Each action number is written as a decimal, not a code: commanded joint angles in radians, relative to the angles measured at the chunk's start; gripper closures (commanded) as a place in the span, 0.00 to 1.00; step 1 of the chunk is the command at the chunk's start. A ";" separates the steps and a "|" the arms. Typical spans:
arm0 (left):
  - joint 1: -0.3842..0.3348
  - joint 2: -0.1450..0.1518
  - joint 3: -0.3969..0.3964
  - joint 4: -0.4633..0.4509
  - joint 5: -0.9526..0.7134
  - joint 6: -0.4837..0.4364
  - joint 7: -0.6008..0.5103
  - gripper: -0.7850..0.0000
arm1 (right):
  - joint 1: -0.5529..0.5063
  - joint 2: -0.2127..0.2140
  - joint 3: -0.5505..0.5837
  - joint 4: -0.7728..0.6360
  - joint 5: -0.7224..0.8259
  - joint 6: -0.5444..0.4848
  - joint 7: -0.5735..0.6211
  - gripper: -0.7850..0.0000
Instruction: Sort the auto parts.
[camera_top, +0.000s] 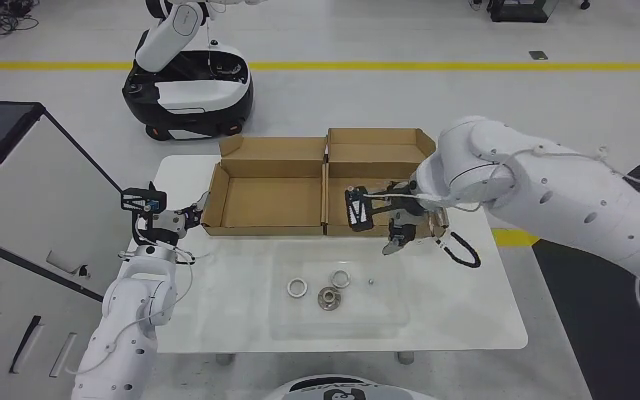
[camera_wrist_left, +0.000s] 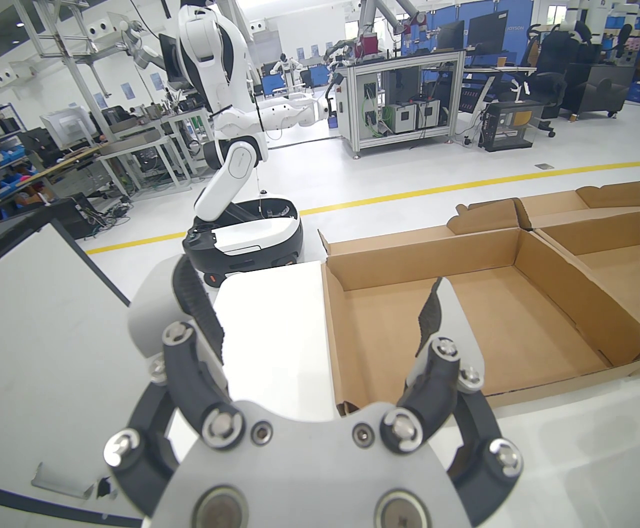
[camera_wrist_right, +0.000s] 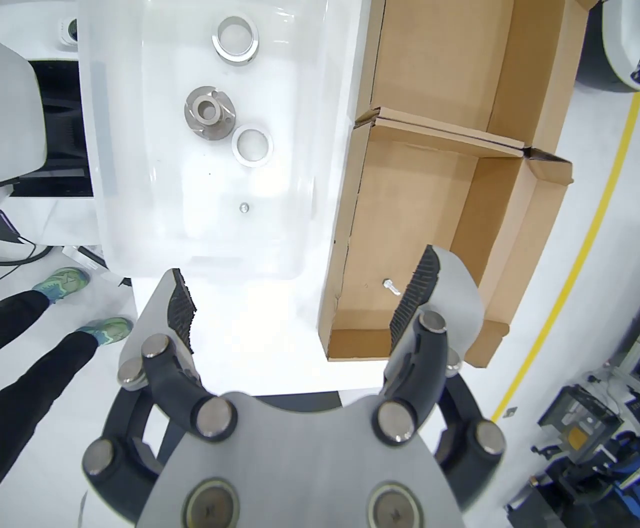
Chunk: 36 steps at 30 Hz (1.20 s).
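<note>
A clear tray (camera_top: 385, 312) near the table's front holds two metal rings (camera_top: 297, 288) (camera_top: 341, 279), a flanged hub (camera_top: 328, 296) and a tiny fastener (camera_top: 372, 282). The right wrist view shows the rings (camera_wrist_right: 235, 40) (camera_wrist_right: 252, 145), hub (camera_wrist_right: 209, 112) and fastener (camera_wrist_right: 243, 207). Two open cardboard boxes (camera_top: 270, 195) (camera_top: 375, 165) stand side by side behind the tray. A small bolt (camera_wrist_right: 391, 286) lies in the right-hand box. My right gripper (camera_top: 378, 225) (camera_wrist_right: 300, 295) hangs open and empty over that box's front wall. My left gripper (camera_top: 193, 215) (camera_wrist_left: 315, 310) is open and empty at the left box's (camera_wrist_left: 450, 320) outer side.
A black cable loop (camera_top: 462, 250) hangs from the right wrist. Another robot on a wheeled base (camera_top: 190, 85) stands on the floor beyond the table. A white panel (camera_wrist_left: 55, 310) borders the table's left side.
</note>
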 joint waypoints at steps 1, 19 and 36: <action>0.000 0.000 0.000 0.000 0.000 0.000 0.000 0.00 | 0.005 -0.018 0.000 -0.026 0.032 0.077 0.078 0.00; 0.000 0.000 0.000 0.000 0.000 0.000 0.000 0.00 | -0.087 -0.218 0.000 0.062 0.090 0.303 0.303 0.00; 0.000 0.000 0.000 0.000 0.000 0.000 0.000 0.00 | -0.161 -0.265 0.000 0.127 0.071 0.303 0.303 0.00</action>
